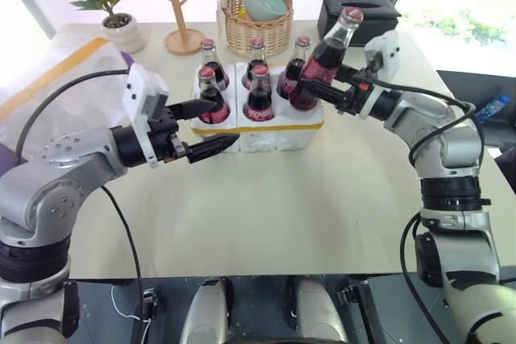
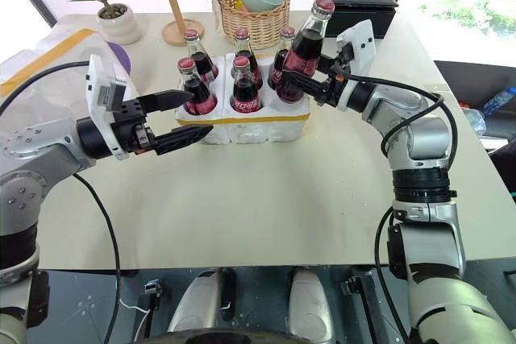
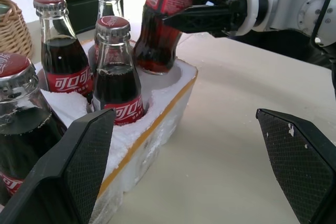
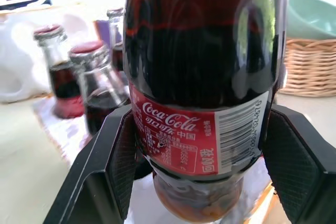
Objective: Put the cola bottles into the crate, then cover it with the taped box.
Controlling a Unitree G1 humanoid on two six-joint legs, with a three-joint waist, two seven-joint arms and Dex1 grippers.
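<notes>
A small glass bottle of dark cola with a red label and red cap point(image 1: 326, 58) hangs tilted at upper centre-right of the head views, its base dipping into the one vacant front well of the low white foam crate banded in yellow tape point(image 1: 266, 133). The right gripper point(image 4: 197, 156) has its black fingers clamped on the bottle's labelled waist. Five matching bottles point(image 1: 260, 93) stand upright in the other wells at frame centre. To seat this last one cleanly, the arm likely needs to bring the bottle upright over the well before lowering, keep its shoulder clear of the neighbouring bottle's neck, and let go only once the base sits flat; a tilted release risks toppling it against the others. At centre-left the left gripper point(image 1: 205, 126) hovers with its fingers spread wide and holding nothing, close to the crate's front corner. The large white foam box with yellow tape point(image 1: 48, 90) waits at the far left edge.
</notes>
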